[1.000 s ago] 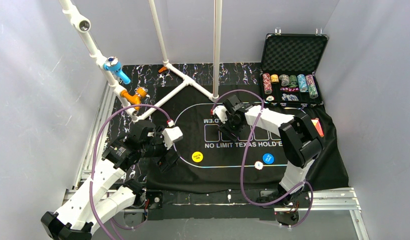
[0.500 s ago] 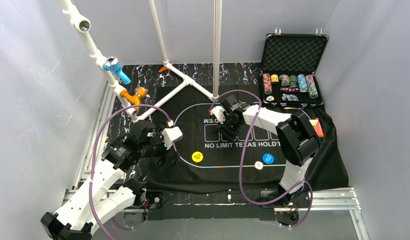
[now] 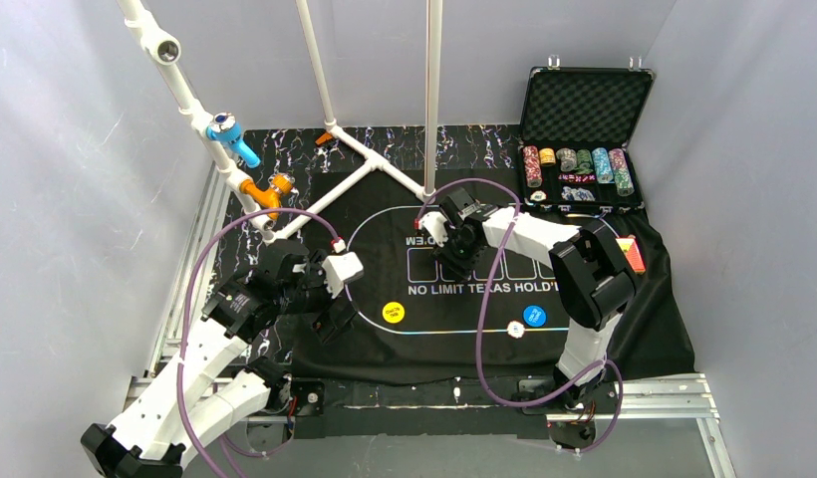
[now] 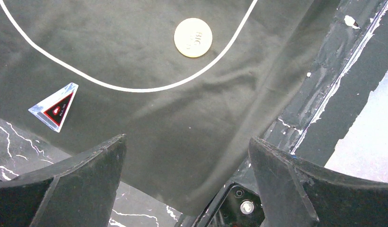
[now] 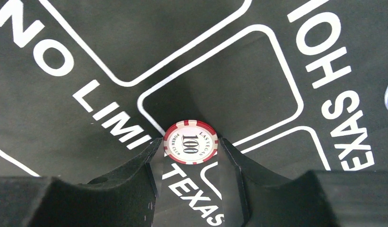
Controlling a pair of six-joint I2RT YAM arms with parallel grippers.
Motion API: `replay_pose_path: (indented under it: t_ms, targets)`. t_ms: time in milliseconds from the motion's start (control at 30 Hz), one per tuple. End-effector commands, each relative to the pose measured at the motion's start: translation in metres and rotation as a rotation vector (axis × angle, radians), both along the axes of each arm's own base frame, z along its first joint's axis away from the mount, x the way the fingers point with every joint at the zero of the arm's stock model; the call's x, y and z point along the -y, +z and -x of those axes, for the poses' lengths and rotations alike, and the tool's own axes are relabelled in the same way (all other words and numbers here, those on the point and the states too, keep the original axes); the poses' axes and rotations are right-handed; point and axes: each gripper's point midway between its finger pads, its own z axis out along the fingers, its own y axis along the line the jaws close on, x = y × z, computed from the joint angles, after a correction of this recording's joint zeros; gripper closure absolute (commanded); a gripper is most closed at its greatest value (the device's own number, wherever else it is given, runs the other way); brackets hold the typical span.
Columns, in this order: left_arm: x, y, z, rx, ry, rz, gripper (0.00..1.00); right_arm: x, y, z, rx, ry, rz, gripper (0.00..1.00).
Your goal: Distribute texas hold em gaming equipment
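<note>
Red-and-white round poker chip [image 5: 190,141] is pinched by the right gripper [image 5: 189,147] over the black felt mat [image 5: 36,124]; the left gripper [image 4: 186,143] is spread. A yellow disc [image 3: 393,313], blue disc [image 3: 534,316] and white disc [image 3: 516,330] are laid out; stacked chips [image 3: 576,162] are left in the black case [image 3: 584,105].

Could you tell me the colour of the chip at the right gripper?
Red-and-white chip, clearest in right wrist view.

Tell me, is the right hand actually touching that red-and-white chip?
Touching. The right wrist view shows the red-and-white chip wedged between the right hand's two fingers, with no gap visible on either side.
</note>
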Motion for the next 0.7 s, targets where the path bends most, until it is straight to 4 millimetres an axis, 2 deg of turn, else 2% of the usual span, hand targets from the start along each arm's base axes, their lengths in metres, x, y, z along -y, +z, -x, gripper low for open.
replay_pose_path:
  t_ms: [0, 233, 367, 533, 667]
  targets:
    - [-0.001, 0.010, -0.004, 0.020, 0.034, 0.021, 0.01, -0.022, 0.037, 0.003, 0.012, 0.033, -0.106, 0.59]
    - [-0.003, 0.019, -0.011, 0.037, 0.082, 0.041, 0.01, -0.049, 0.050, 0.023, -0.002, 0.109, -0.188, 0.59]
    - [-0.004, 0.023, -0.016, 0.042, 0.111, 0.054, 0.01, -0.073, 0.054, 0.043, -0.026, 0.188, -0.219, 0.60]
    - [-0.009, 0.030, -0.028, 0.056, 0.176, 0.082, 0.01, -0.100, 0.047, 0.076, -0.077, 0.276, -0.253, 0.60]
    - [-0.011, 0.033, -0.033, 0.055, 0.202, 0.097, 0.01, -0.116, 0.047, 0.091, -0.089, 0.316, -0.263, 0.60]
